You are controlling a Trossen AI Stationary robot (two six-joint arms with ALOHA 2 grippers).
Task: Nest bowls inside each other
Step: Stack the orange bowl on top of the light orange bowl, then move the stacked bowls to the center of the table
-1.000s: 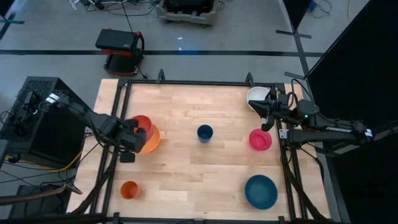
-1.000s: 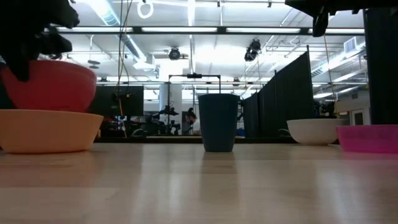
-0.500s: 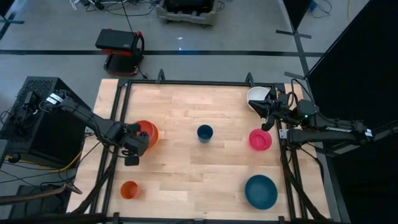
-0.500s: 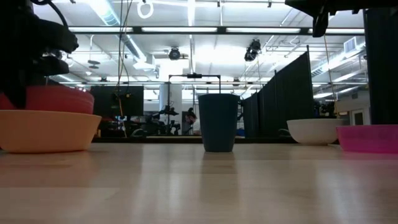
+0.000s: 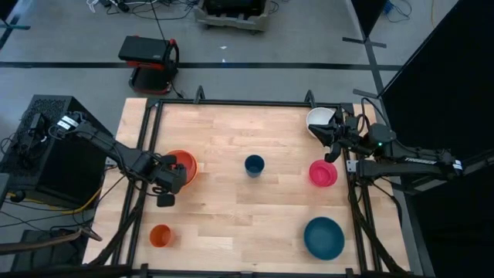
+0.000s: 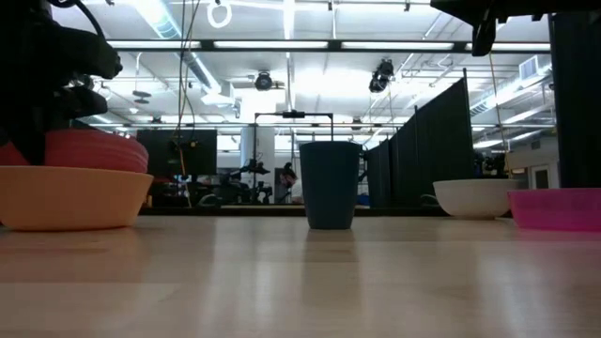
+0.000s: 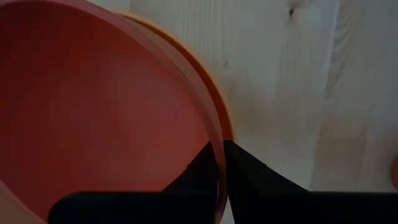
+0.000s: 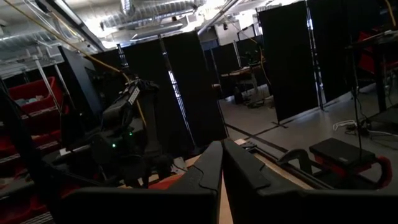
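The red-orange bowl [image 5: 180, 163] [image 6: 94, 150] sits inside the yellow-orange bowl [image 6: 75, 197] near the table's left edge. My left gripper [image 5: 169, 179] [image 7: 222, 155] stands over the red-orange bowl's near rim, shut on it. The white bowl [image 5: 317, 117], the magenta-pink bowl [image 5: 323, 173] and the teal bowl [image 5: 323, 237] stand apart along the right side. My right gripper [image 5: 330, 144] [image 8: 222, 155] hangs shut and raised near the white bowl, touching nothing. My left gripper has the red-orange bowl's rim [image 7: 217, 134] between its two fingers, one finger [image 7: 200, 175] inside the bowl and one outside. The fingers come from above, pointing steeply down. The bowl rests inside the yellow-orange bowl, whose rim [image 7: 225, 118] shows just outside it.
A dark-blue cup [image 5: 254, 164] [image 6: 330, 184] stands upright mid-table. A small orange cup [image 5: 160, 235] stands near the front left corner. A black frame [image 5: 231, 103] borders the table.
My left gripper has come down with the red-orange bowl and shifted slightly toward the near edge. The bowl, held above the yellow-orange bowl a second ago, has sunk into it and now sits nested there. The right arm has kept still.
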